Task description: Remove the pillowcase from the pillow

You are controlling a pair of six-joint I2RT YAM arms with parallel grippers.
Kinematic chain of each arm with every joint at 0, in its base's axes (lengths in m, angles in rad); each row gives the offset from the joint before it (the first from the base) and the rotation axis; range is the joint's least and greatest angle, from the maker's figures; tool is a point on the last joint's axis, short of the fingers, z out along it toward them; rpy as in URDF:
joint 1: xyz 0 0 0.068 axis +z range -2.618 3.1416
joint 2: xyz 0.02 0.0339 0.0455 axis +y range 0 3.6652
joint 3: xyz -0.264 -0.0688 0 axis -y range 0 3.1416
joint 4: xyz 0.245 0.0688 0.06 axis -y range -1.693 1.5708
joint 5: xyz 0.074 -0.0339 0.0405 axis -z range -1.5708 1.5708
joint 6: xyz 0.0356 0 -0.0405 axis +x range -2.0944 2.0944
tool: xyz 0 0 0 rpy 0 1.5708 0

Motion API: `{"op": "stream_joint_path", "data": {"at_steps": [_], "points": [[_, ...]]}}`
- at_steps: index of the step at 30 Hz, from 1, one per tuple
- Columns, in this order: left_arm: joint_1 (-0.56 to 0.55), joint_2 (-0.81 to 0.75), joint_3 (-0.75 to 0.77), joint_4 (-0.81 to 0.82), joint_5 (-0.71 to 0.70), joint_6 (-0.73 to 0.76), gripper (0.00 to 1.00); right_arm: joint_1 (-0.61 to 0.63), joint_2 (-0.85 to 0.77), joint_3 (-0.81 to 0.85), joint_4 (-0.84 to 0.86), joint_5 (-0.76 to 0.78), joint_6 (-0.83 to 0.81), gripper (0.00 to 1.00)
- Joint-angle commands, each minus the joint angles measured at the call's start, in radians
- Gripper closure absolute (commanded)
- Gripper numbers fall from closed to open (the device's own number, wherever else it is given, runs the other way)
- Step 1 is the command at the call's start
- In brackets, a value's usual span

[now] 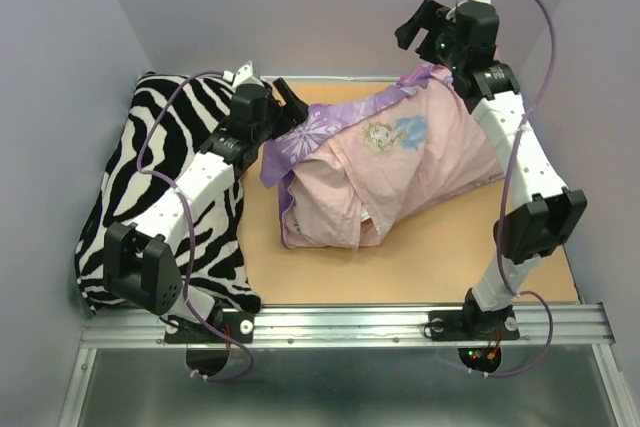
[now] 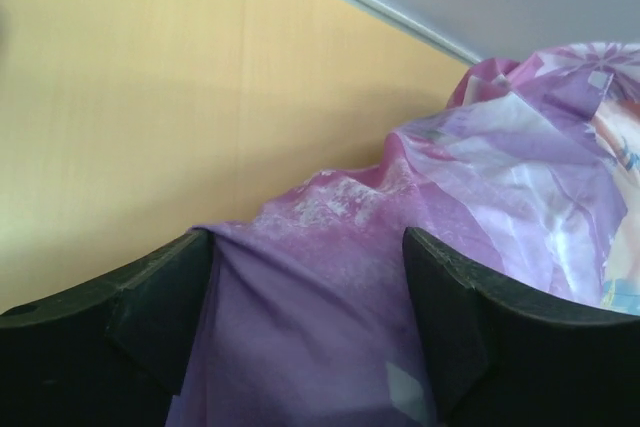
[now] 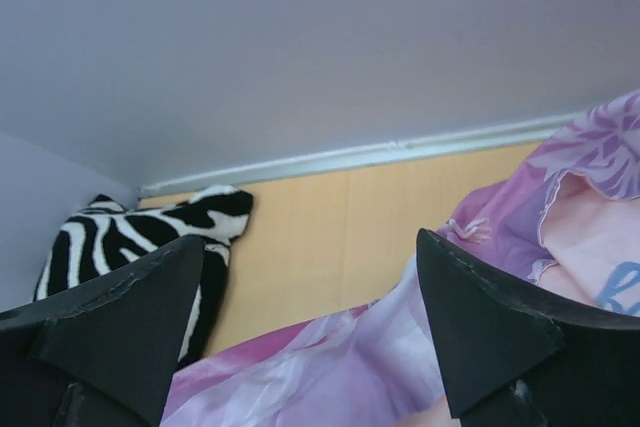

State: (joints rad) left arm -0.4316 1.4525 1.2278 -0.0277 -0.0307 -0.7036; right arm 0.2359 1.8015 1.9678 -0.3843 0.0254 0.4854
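Observation:
The pink-purple pillowcase (image 1: 400, 167) lies bunched in the middle of the wooden table, pale pink inside turned outward near the front and the cartoon print on top. The white pillow is hidden inside it. My left gripper (image 1: 292, 99) is at the case's purple left end. In the left wrist view the left gripper (image 2: 305, 237) is open, with purple fabric (image 2: 320, 327) lying between its spread fingers. My right gripper (image 1: 418, 29) is raised above the case's back right corner. In the right wrist view it (image 3: 310, 242) is open and empty, with the case (image 3: 350, 367) below it.
The zebra-striped cushion (image 1: 170, 177) lies along the table's left side under my left arm, and shows in the right wrist view (image 3: 120, 232). Grey walls close in the left, back and right. Bare table (image 1: 420, 267) lies in front of the case, then the metal rail (image 1: 350, 325).

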Motion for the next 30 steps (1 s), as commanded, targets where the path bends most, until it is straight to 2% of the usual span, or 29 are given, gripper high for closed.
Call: {"op": "stream_joint_path", "data": {"at_steps": [1,6,7,9,14,17,20,23,26,30], "points": [[-0.012,-0.055,0.074,0.005,-0.142,0.067,0.07,0.003,-0.109,-0.073,0.081,-0.088,-0.038,0.08],[-0.015,-0.138,0.073,-0.03,-0.233,0.104,0.07,0.042,-0.279,-0.328,0.1,-0.087,-0.04,0.07],[-0.018,-0.152,0.061,-0.043,-0.274,0.121,0.07,0.074,-0.331,-0.427,0.102,-0.052,-0.048,0.07],[-0.038,-0.199,0.047,-0.052,-0.331,0.138,0.07,0.111,-0.379,-0.522,0.122,-0.033,-0.059,0.07],[-0.137,-0.248,0.029,-0.141,-0.471,0.173,0.07,0.307,-0.461,-0.725,0.142,0.174,-0.083,0.07],[-0.174,-0.245,-0.048,-0.135,-0.485,0.144,0.07,0.356,-0.429,-0.787,0.183,0.226,-0.087,0.07],[-0.186,-0.213,-0.12,-0.075,-0.434,0.118,0.07,0.378,-0.389,-0.811,0.222,0.228,-0.08,0.07],[-0.217,-0.179,-0.131,-0.012,-0.42,0.128,0.07,0.396,-0.329,-0.825,0.249,0.263,-0.068,0.07],[-0.236,-0.109,-0.087,0.0,-0.41,0.151,0.07,0.398,-0.312,-0.846,0.259,0.283,-0.041,0.14],[-0.265,-0.047,-0.056,0.0,-0.406,0.17,0.07,0.401,-0.366,-0.903,0.283,0.297,-0.013,0.25]]}}
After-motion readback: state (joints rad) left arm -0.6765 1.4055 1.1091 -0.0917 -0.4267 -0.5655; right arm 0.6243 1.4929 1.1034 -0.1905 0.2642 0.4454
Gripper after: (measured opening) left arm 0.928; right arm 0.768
